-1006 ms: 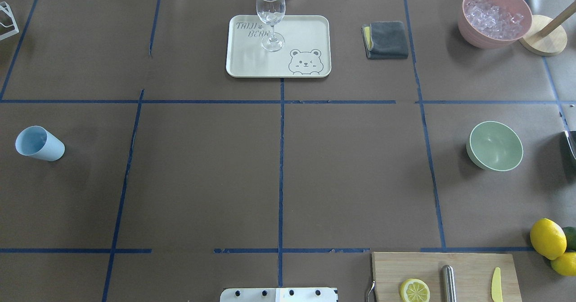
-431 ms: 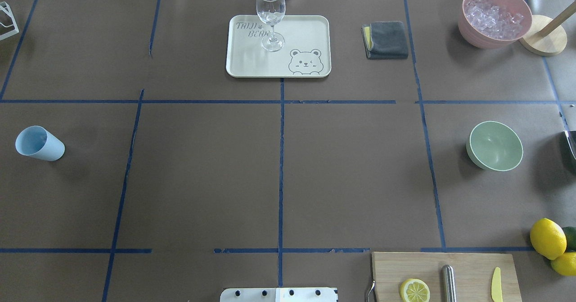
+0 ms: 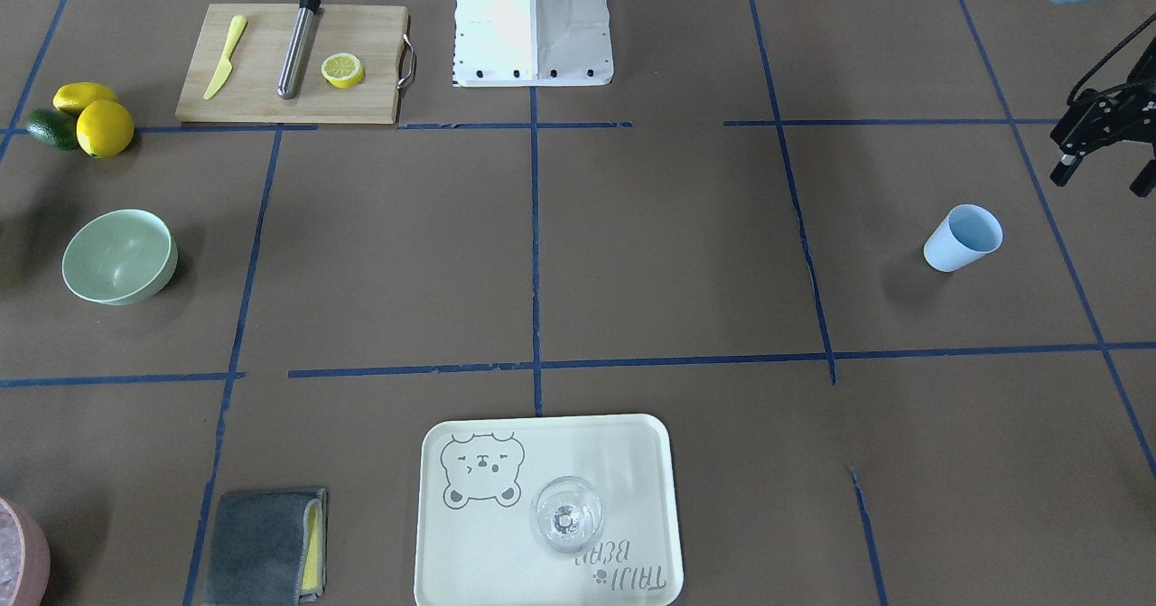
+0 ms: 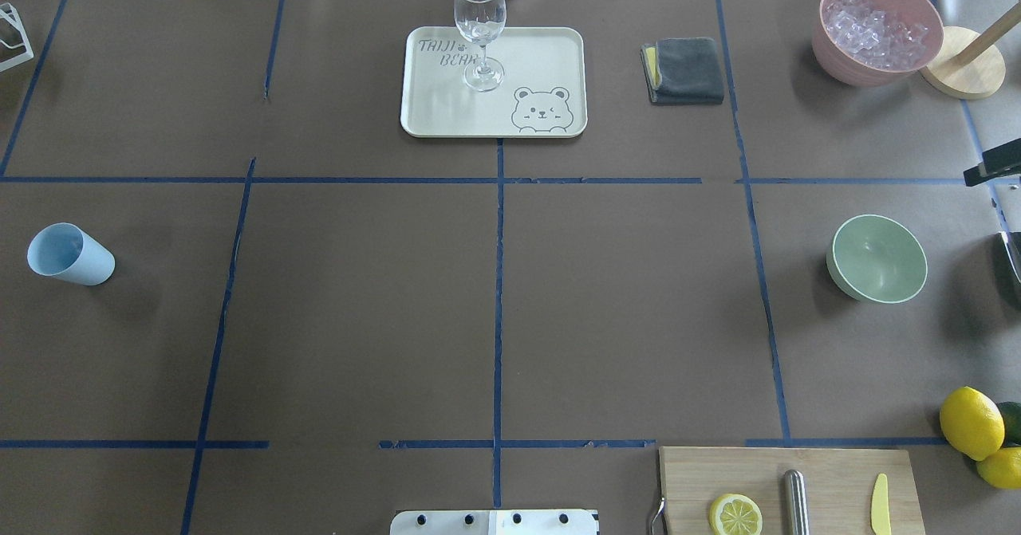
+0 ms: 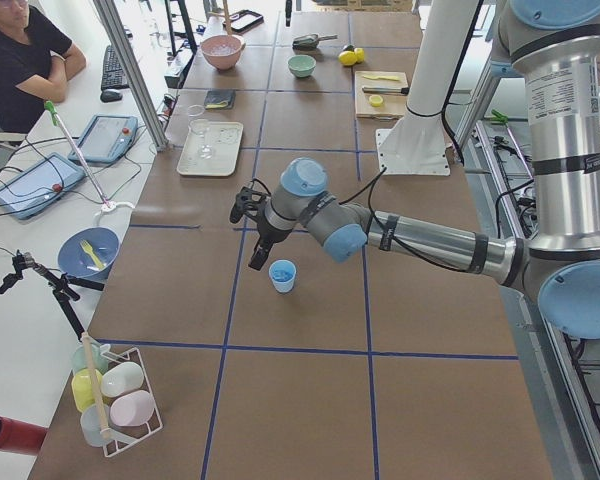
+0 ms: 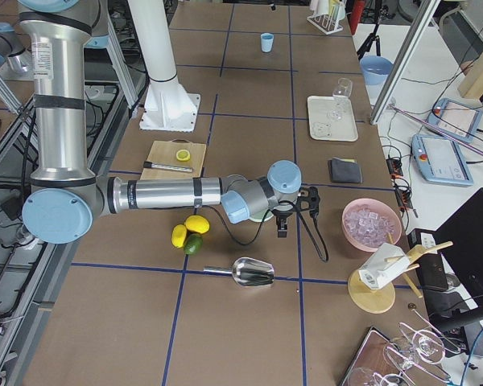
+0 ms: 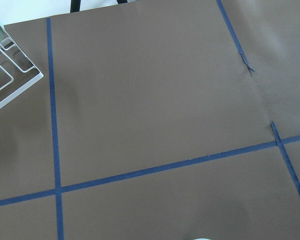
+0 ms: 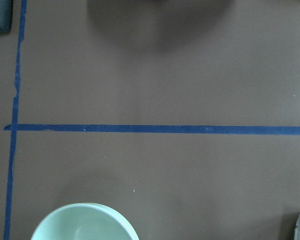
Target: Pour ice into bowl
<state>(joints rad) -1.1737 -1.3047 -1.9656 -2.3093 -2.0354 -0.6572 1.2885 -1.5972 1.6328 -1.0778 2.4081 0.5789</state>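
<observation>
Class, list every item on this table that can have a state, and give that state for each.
Blue cup: upright, not held.
Green bowl: upright, empty.
Pink bowl: filled with ice chunks.
Wine glass: upright on the tray.
Lemon on the board: cut, face up.
Grey cloth: folded.
Left claw: open, holding nothing.
Right claw: open, holding nothing.

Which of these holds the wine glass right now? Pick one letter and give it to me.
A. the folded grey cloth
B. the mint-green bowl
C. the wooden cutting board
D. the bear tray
D: the wine glass stands upright on the bear tray, next to its printed lettering and away from the bear drawing.
</observation>
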